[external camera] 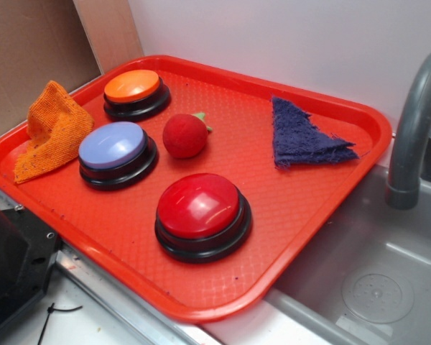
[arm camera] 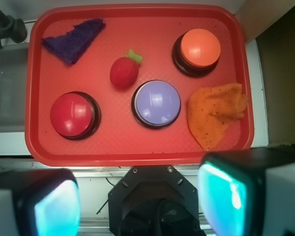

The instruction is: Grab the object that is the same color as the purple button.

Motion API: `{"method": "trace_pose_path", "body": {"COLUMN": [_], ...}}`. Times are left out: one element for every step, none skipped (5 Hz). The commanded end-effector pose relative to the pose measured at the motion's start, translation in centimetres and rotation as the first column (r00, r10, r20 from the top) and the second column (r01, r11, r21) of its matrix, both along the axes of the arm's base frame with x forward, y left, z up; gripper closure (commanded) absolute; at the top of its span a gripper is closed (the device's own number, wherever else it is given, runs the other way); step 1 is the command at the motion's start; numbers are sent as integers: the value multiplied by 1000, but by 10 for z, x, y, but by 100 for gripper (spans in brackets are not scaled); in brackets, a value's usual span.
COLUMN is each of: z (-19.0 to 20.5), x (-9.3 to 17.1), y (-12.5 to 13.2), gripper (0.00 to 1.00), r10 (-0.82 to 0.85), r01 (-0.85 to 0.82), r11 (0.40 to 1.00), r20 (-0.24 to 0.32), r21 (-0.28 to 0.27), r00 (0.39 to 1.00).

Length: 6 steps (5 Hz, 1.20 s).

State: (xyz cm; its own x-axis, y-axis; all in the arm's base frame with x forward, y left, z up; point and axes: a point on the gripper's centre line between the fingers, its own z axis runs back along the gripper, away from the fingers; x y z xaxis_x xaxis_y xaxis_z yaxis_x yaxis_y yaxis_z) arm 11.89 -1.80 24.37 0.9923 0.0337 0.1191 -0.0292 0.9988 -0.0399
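Gripper hangs high above the red tray, fingers spread wide, empty. Purple rag lies at ten o'clock from the lavender button, well apart.

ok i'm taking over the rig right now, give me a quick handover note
Gripper: open, empty, high above the near edge of the tray, touching nothing.
Purple rag: flat in the tray's corner nearest the faucet, apart from everything else.
Purple button: mid-tray, between the orange cloth and the red plush fruit.
Done: nothing yet; rag untouched.
Left: move over the rag, come down, close on it, lift. Skip the orange cloth.
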Motion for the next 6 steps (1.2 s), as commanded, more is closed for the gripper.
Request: {"method": "trace_pose_path", "body": {"z": [0,-7,-16,-27,-42,-59], "x": [0,12,31,51,77,107], "y": [0,2,4,4,-2,-9], "gripper": [0,0,0,0,0,0], "r10": [0,105,215,322,507,681], "r01": [0,-105,-214,-321,-503,-668], "r11": [1000,994,976,945,861,732], "r20": [0,5,15,12,63,111], "r21": [0,-22,-43,-57,-77,-135], "r00": [1000,994,976,947,859,724]}}
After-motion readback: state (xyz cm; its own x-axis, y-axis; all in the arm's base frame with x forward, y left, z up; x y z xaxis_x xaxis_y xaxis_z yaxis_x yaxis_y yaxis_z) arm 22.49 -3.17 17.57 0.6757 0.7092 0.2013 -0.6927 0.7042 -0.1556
